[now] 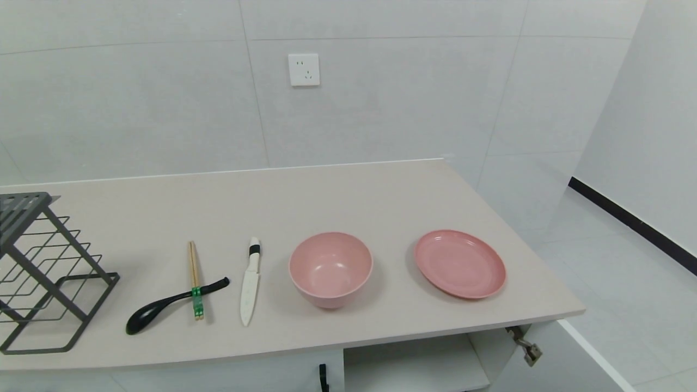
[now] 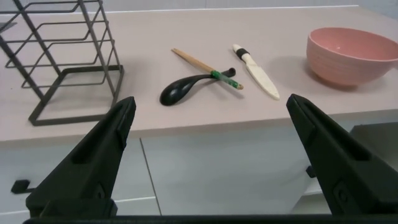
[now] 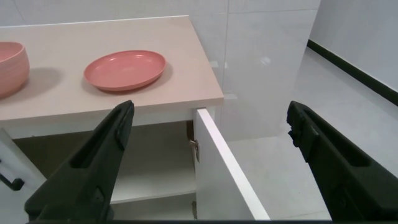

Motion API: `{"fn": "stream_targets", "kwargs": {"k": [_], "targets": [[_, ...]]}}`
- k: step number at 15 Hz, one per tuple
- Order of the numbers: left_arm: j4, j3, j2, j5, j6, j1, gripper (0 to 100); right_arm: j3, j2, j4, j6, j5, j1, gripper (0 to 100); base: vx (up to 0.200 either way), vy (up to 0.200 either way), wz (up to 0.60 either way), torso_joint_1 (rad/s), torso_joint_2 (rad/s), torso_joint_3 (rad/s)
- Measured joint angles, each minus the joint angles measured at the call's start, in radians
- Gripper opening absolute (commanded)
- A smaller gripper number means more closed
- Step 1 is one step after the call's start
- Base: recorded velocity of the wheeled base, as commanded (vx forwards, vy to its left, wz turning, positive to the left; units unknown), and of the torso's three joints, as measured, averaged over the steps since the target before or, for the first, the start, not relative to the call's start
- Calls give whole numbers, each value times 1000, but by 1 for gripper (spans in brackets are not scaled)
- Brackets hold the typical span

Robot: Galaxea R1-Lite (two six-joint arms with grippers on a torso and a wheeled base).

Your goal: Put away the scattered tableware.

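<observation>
Nothing is put away yet: the spoon point(image 1: 158, 309), chopsticks point(image 1: 193, 267), knife point(image 1: 250, 284), bowl point(image 1: 330, 269) and plate point(image 1: 460, 264) all lie loose on the counter point(image 1: 272, 207). The left gripper point(image 2: 208, 158) and right gripper point(image 3: 208, 162) are empty, jaws spread.

Room along the wall point(image 1: 381, 109)
Open bench point(image 1: 326, 196) behind the bowl point(image 1: 330, 269); wire rack point(image 1: 76, 243) blocks the left end, cabinet door point(image 3: 214, 180) juts out below right.

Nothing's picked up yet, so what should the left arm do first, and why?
Probably lift the open left gripper toward the chopsticks. They lie across the black spoon, close to the rack, so they likely need to come off first.
</observation>
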State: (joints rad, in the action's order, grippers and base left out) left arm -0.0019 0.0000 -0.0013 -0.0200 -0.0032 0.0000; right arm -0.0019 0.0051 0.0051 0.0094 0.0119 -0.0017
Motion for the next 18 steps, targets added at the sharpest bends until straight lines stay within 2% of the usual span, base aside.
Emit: {"fn": "stream_targets", "kwargs": {"k": [3, 6, 13, 16, 18], "targets": [[0, 0, 0, -1, 0, 0, 100, 0, 0, 1, -2, 0, 0, 100, 0, 0, 0, 290, -38, 238], [0, 0, 0, -1, 1, 0, 100, -1, 0, 0, -8, 6, 0, 100, 0, 0, 0, 52, -10, 45], [-2, 0, 0, -1, 0, 0, 100, -2, 0, 0, -2, 5, 0, 100, 0, 0, 0, 193, -442, -239], [0, 0, 0, -1, 0, 0, 100, -1, 0, 1, -1, 5, 0, 100, 0, 200, 0, 40, -93, -54], [-1, 0, 0, -1, 0, 0, 100, -1, 0, 1, -1, 6, 0, 100, 0, 0, 0, 0, 0, 0]]}}
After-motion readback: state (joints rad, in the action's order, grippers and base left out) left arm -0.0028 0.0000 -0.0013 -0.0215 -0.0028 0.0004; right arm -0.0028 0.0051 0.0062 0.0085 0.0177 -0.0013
